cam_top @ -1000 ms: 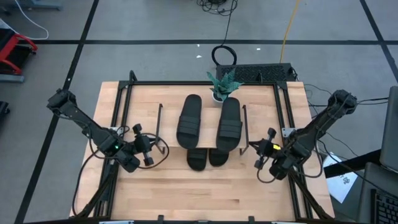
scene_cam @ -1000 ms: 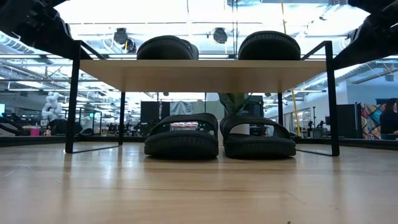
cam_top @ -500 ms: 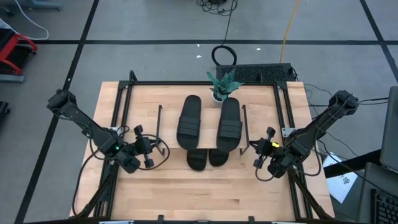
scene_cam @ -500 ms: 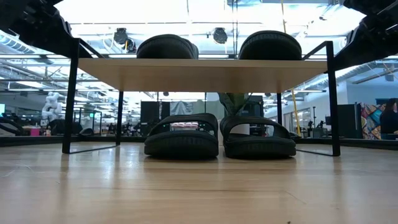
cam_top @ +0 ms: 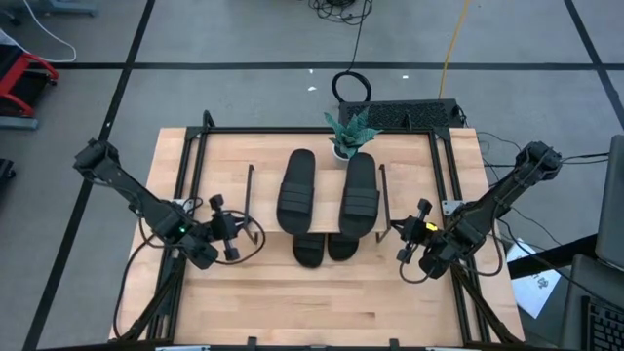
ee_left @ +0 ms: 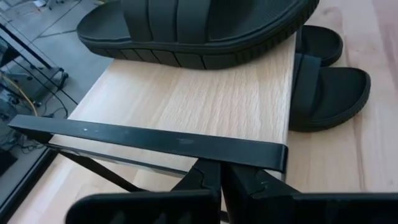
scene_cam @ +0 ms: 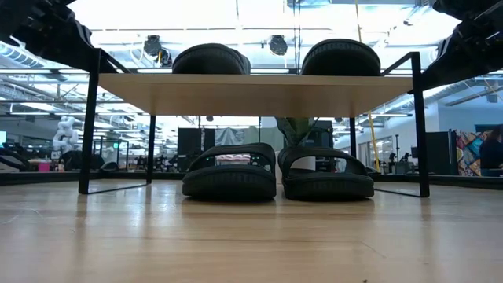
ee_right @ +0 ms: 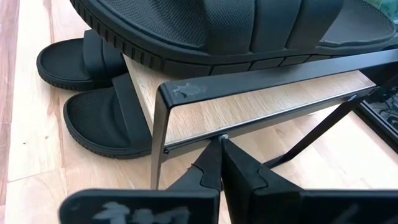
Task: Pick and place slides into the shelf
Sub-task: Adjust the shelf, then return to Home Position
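Two slides (cam_top: 328,191) atop the shelf (scene_cam: 256,85), two beneath (toes out); left tool (cam_top: 244,237) and right tool (cam_top: 397,242) shut, empty, flanking.

Shelf (cam_top: 327,156) tiers full (front tabletop (cam_top: 322,302) bare)

Four black slides (cam_top: 296,190) with ribbed straps, mid-frame from above: two side by side atop the shelf (scene_cam: 259,85), light wooden board on thin dark frame; two beneath on the tabletop, toes protruding toward lower frame.
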`<state>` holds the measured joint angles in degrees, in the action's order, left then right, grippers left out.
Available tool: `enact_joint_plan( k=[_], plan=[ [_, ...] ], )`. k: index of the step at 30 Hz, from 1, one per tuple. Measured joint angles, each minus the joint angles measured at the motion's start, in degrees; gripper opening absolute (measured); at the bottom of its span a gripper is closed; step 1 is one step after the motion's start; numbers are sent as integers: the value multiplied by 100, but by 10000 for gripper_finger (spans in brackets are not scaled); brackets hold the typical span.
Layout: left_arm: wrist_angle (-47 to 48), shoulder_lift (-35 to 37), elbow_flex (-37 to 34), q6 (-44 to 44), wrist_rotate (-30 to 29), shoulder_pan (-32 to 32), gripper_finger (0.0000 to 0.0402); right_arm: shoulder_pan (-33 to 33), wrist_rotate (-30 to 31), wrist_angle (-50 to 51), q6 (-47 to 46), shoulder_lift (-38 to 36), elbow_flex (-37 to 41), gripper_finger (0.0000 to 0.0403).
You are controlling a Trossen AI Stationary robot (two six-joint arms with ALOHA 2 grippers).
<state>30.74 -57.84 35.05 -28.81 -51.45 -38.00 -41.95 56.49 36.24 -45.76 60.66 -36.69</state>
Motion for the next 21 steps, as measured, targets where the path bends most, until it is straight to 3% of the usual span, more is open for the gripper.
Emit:
enact_joint_plan(
  k=[12, 21],
  plan=[
    [1266, 214, 0, -774, -230, 0, 0, 0, 4, 169, -40, -55, 0, 0],
    [2058, 350, 0, -1274, -417, -320, 0, -261, -120, 1339, -854, -740, -2, 0]
  ],
)
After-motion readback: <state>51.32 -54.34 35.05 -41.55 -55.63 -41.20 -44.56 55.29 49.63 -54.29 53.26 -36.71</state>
